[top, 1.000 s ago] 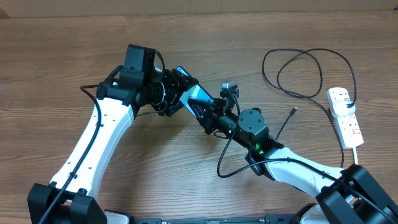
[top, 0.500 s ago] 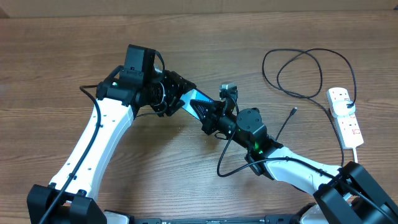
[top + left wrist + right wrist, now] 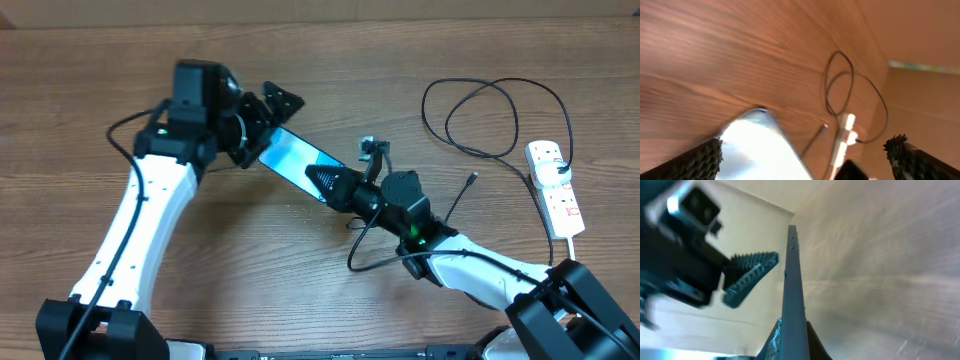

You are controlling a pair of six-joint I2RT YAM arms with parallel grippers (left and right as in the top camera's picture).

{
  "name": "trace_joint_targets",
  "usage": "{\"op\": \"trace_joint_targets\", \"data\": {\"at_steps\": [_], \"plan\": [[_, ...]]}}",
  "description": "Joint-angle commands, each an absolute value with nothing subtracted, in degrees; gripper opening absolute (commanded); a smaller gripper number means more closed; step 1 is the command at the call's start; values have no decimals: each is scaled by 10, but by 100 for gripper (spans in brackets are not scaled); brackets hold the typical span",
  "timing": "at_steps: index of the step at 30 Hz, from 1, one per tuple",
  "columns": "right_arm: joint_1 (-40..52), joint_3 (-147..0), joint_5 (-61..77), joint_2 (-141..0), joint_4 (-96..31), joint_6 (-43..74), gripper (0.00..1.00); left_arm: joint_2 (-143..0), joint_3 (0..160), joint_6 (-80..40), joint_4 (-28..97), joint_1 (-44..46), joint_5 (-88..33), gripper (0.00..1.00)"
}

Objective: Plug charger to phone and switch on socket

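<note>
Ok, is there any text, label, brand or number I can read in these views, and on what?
No text is legible in any view.
phone: the screen shows plain light blue, and any print on it is too blurred to read.
socket: it has small red marks, too small to read.

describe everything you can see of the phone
The phone is a slim slab with a glossy light blue screen and dark edges, angled diagonally above the wooden table. The right hand is shut on one end; the left hand stands open around the other end, not gripping it.
</note>
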State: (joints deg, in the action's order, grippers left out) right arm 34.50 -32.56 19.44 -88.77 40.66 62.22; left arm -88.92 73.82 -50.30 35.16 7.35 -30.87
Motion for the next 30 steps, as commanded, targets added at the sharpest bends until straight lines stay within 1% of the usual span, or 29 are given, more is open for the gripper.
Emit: {"op": "trace_joint_targets", "data": {"at_steps": [1, 5, 7, 9, 10, 12, 14, 16, 20, 25, 27, 30], "plan": [[301, -339, 306, -877, 418, 844, 4, -870, 762, -392, 376, 42, -315, 100], [262, -339, 378, -877, 418, 1011, 4, -835, 777, -337, 438, 6, -294, 100], [251, -339, 411, -877, 418, 1065, 4, -811, 784, -324, 472, -9, -264, 100], [250, -339, 422, -877, 418, 1110, 4, -780, 795, -311, 514, -22, -218, 100], [250, -339, 422, -877, 418, 1148, 4, -748, 810, -306, 558, -32, -164, 100], [251, -339, 422, -877, 418, 1181, 4, -713, 825, -306, 602, -38, -103, 100], [251, -339, 424, -877, 419, 1204, 4, -671, 838, -306, 640, -38, -51, 100], [251, -339, 435, -877, 419, 1217, 4, -632, 843, -306, 662, -38, -24, 99], [251, -339, 482, -877, 419, 1215, 4, -563, 843, -306, 684, -38, -14, 100], [251, -339, 480, -877, 420, 1215, 4, -514, 842, -310, 718, -38, -11, 100], [251, -339, 476, -877, 418, 1215, 4, -512, 841, -346, 733, -38, -16, 100], [251, -339, 474, -877, 419, 1215, 4, -520, 824, -448, 761, -38, -34, 100]]}}
